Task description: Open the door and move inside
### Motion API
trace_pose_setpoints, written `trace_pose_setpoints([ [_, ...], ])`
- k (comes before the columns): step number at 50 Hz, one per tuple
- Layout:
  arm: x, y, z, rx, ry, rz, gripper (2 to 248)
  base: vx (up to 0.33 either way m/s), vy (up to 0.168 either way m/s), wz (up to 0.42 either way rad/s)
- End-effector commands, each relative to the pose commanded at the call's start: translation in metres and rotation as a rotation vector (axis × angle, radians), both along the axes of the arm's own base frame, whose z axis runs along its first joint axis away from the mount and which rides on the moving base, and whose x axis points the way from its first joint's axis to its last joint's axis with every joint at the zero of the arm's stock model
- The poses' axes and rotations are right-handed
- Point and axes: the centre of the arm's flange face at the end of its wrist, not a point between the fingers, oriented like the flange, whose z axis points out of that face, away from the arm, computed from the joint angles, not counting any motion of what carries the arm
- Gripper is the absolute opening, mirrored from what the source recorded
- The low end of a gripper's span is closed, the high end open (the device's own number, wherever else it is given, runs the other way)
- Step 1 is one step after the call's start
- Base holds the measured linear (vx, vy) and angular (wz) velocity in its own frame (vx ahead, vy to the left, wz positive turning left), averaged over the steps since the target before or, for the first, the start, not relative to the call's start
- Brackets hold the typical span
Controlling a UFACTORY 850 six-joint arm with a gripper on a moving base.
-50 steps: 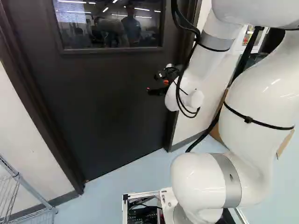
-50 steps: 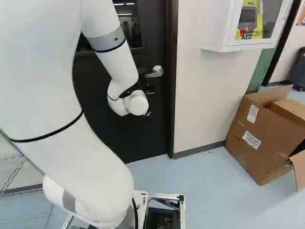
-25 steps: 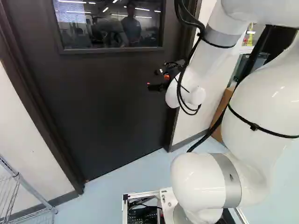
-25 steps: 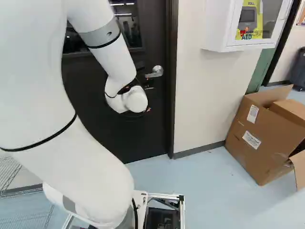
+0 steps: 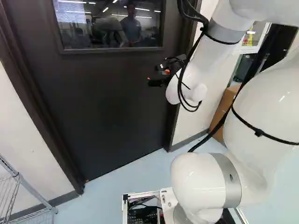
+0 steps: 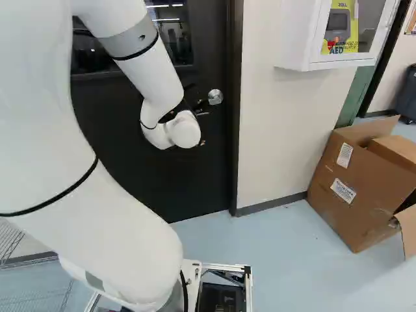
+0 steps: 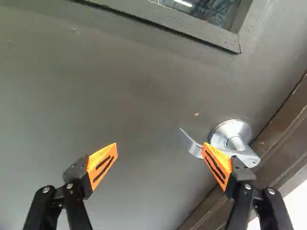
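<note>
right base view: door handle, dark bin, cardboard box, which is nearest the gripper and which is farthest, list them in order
1. door handle, on the door just by the gripper
2. cardboard box, on the floor to the right, past the door frame
3. dark bin, at the view's right edge, well beyond the box

Looks like a workplace, lab or office hard to tell. Shows a defibrillator cabinet (image 6: pixel 296 32) on the pale wall (image 6: pixel 276 117), beyond the edge of the door frame (image 6: pixel 235 130); strip lights (image 5: pixel 142 17) mirrored in the door's window (image 5: pixel 103 41); wire shelving (image 5: pixel 32 189) at the edge of the blue floor (image 6: pixel 286 260).
</note>
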Motion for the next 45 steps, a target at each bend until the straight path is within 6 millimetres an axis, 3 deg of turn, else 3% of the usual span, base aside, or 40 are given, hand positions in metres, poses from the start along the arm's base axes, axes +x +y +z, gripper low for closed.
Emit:
trace_pose_setpoints([
  [45,0.025,-0.008,0.04,-0.014,-0.089,-0.01,247,0.0,0.0,0.0],
])
